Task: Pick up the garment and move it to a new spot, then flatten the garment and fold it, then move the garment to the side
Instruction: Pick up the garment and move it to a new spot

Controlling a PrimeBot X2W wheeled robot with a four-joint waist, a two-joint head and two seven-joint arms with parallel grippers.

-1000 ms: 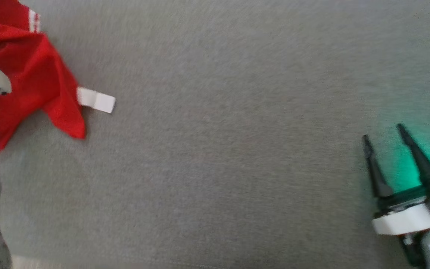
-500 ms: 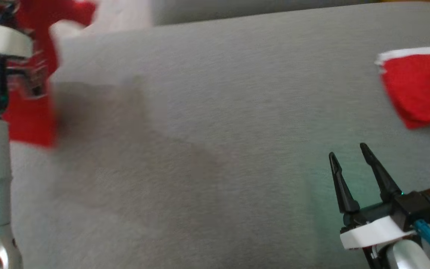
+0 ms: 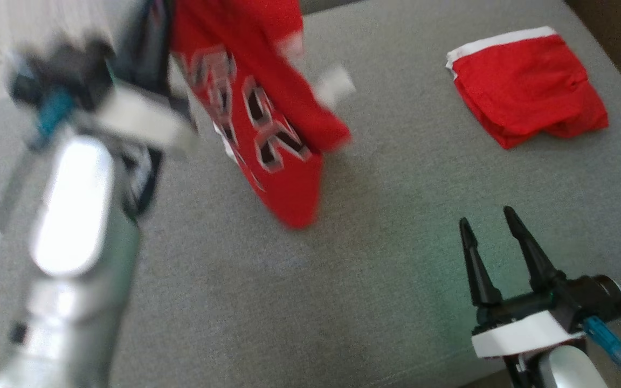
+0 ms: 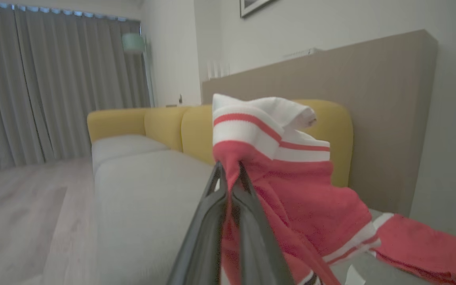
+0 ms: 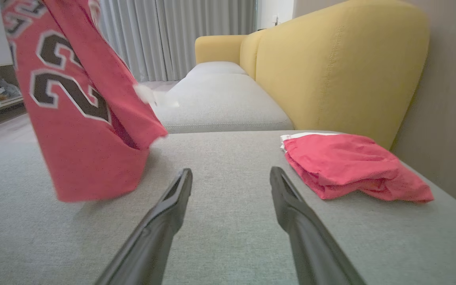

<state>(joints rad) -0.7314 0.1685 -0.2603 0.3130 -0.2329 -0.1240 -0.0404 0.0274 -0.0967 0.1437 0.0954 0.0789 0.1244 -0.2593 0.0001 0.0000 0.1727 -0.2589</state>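
**Q:** Left fingers?
**A:** My left gripper (image 4: 229,174): fingers pressed together, pinching the red jersey (image 4: 299,186) by its white-and-red striped trim. The cloth bunches above the tips and drapes down beside them.

**Q:** Right ones?
**A:** My right gripper (image 3: 485,218): fingers spread, nothing between them. It's low over the grey cushion (image 3: 386,269), tips pointing away from me.

**Q:** Where's the jersey, then?
**A:** It hangs from my left grip, up and left of my right fingers in the head view. It's blurred there. The black numbers outlined in white face out. The bottom hem is at or just above the cushion; I can't tell if it touches. A small white tag (image 3: 335,83) sticks out at its right edge.

**Q:** Around that?
**A:** A folded red piece (image 3: 526,86) with a white band lies flat on the cushion's far right, well apart from the jersey. There's a yellow backrest (image 5: 331,71) behind it and grey curtains (image 4: 54,87) farther off.
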